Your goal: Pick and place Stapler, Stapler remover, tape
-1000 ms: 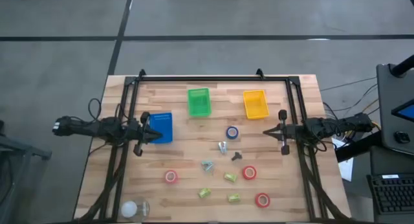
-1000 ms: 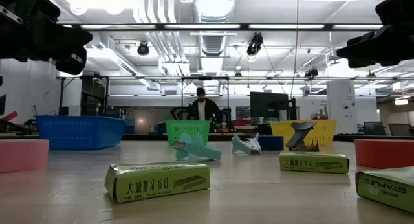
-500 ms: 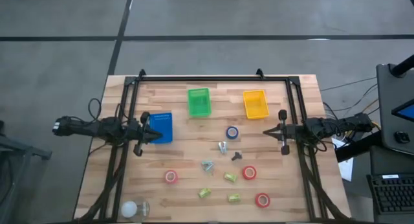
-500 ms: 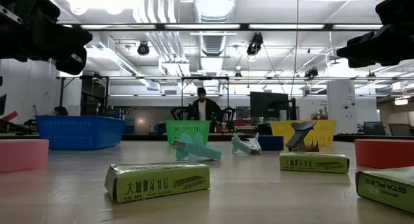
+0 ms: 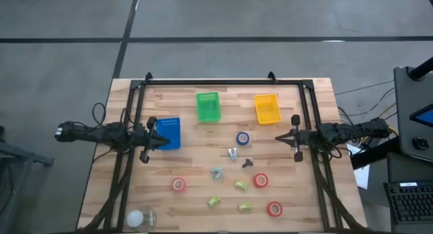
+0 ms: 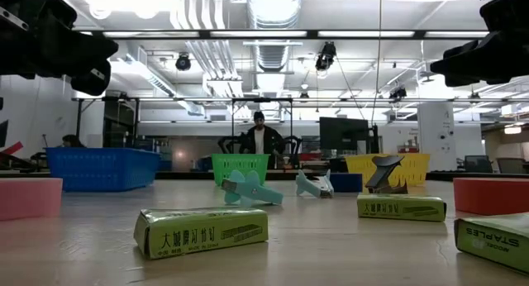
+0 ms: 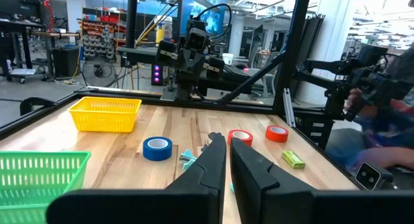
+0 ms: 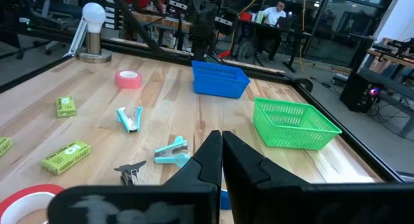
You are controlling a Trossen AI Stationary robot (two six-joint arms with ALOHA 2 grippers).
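Observation:
Both arms hang above the table and touch nothing. My left gripper (image 5: 164, 141) (image 7: 228, 145) is shut, over the blue basket's (image 5: 168, 132) left half. My right gripper (image 5: 277, 138) (image 8: 220, 138) is shut, to the right of the blue tape roll (image 5: 243, 138) (image 7: 157, 147). Three red tape rolls (image 5: 178, 184) (image 5: 261, 180) (image 5: 274, 209) lie flat on the wood. Two teal staple removers (image 5: 233, 153) (image 5: 216, 172) and a dark one (image 5: 247, 163) lie mid-table. Three green staple boxes (image 5: 240, 185) (image 5: 214, 202) (image 5: 244, 207) lie near the near edge.
A green basket (image 5: 208, 106) and a yellow basket (image 5: 266, 108) stand toward the far edge. A small lamp with a white bulb (image 5: 139, 218) sits at the near left corner. A black frame (image 5: 223, 82) borders the table. A person (image 6: 259, 139) stands in the room behind.

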